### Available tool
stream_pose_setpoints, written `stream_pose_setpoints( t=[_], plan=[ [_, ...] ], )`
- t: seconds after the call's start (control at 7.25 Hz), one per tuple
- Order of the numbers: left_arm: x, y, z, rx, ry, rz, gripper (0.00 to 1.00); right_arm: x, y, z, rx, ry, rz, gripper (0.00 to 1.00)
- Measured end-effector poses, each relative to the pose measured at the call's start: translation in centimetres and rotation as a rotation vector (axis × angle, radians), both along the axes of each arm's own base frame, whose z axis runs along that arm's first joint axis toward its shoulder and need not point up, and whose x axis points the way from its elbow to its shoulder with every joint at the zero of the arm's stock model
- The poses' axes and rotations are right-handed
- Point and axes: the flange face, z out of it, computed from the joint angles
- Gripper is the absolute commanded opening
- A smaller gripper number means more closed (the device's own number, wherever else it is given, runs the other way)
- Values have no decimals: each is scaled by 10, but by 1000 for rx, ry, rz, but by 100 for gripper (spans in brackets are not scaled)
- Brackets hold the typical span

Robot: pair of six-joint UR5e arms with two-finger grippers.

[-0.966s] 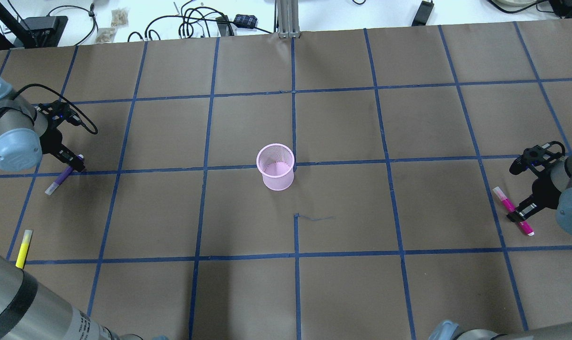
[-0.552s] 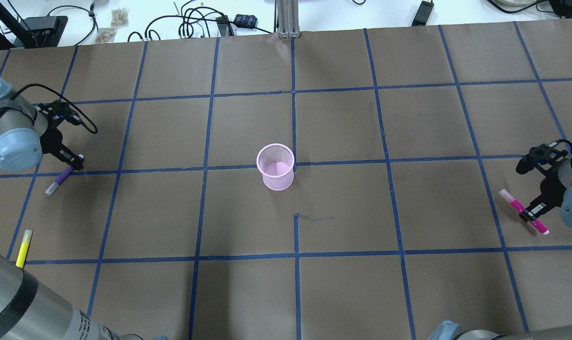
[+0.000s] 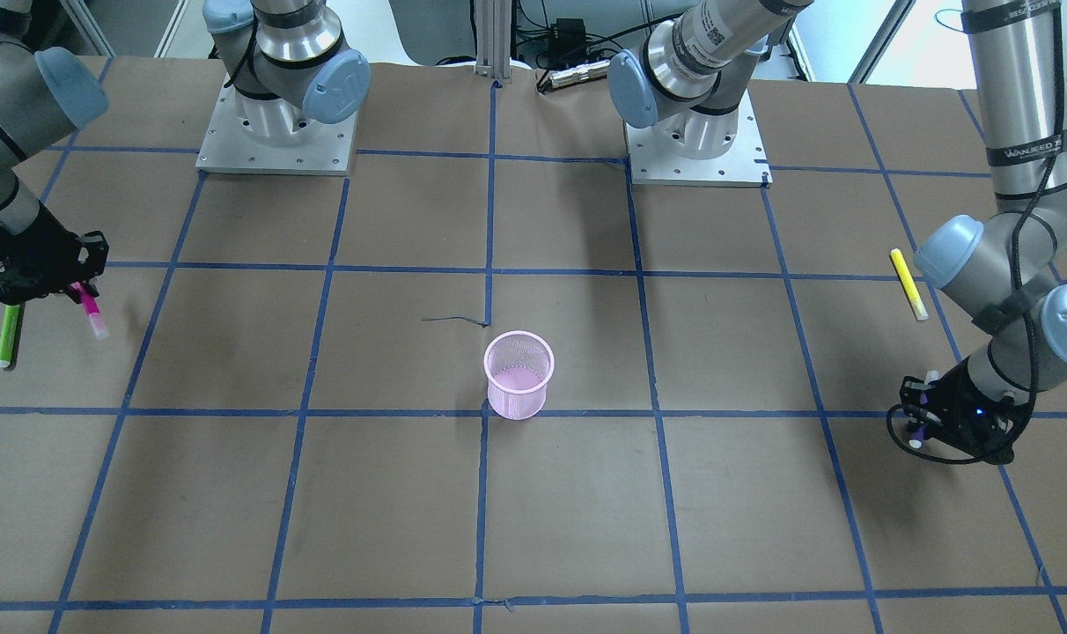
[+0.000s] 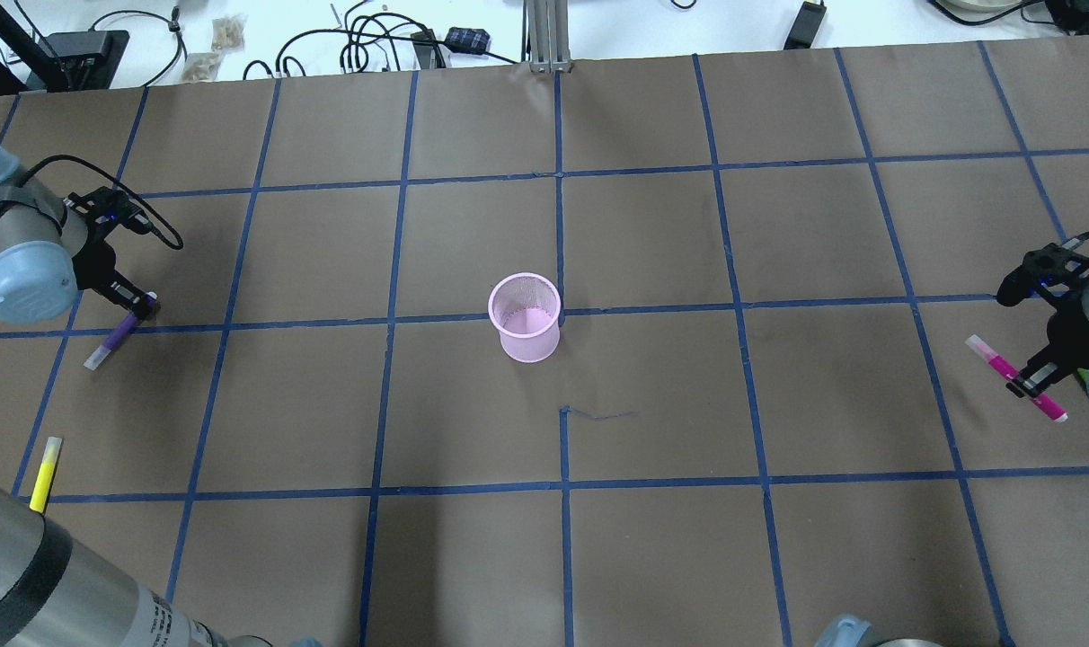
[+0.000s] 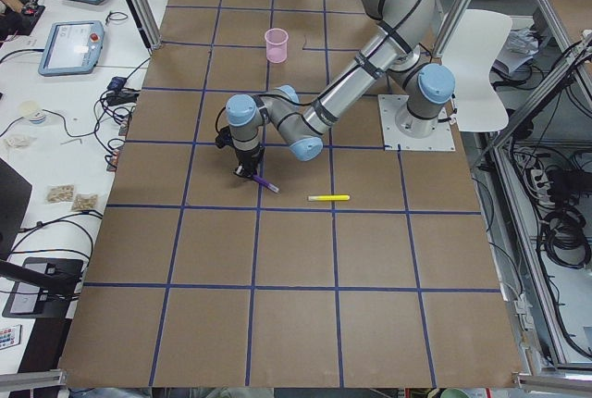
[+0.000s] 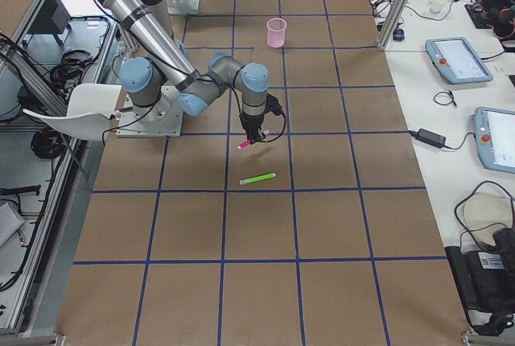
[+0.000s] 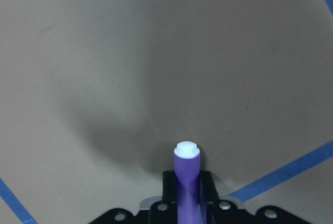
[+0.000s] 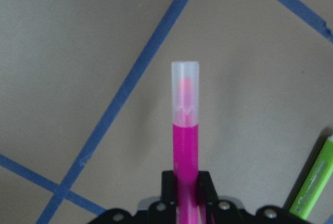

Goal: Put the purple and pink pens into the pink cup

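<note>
- The left arm is seen at the left edge of the overhead view, its wrist bent so that the left claw (image 4: 142, 310) points down at the worktop (image 4: 688, 243).
- The left claw is closed on the purple pen (image 4: 113, 337), gripped close to its white-plugged end; the rest of the pen slants away from the claw toward the robot's side, clear cap lowest.
- Whether that cap touches the worktop cannot be told.
- The right arm is seen at the right edge of the overhead view, wrist likewise turned downward.
- The right claw (image 4: 1022, 386) is clamped on the pink pen (image 4: 994, 361) partway along its barrel, with both ends left sticking out and the clear cap pointed away from the robot.
- The pink cup (image 4: 526, 316) stands upright near the middle of the worktop, well apart from both claws.
- A yellow highlighter (image 4: 46, 472) lies on the worktop near the left arm.
- A green highlighter (image 3: 7, 335) lies just beside the right claw.
</note>
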Motion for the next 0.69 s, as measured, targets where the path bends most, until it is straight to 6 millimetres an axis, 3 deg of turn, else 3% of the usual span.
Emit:
stream_pose_setpoints(
  t=[0.14,0.41,0.69],
  plan=[
    [-6,-1,8,-9,-4,2,0,32,-22,35,14,42,91,0],
    [-36,-6,27,-22,3,14,0,126,-75,96,95,90,264,0],
    [-65,-8,45,-33,9,38,0,241,-116,119,133,114,400,0]
  ],
)
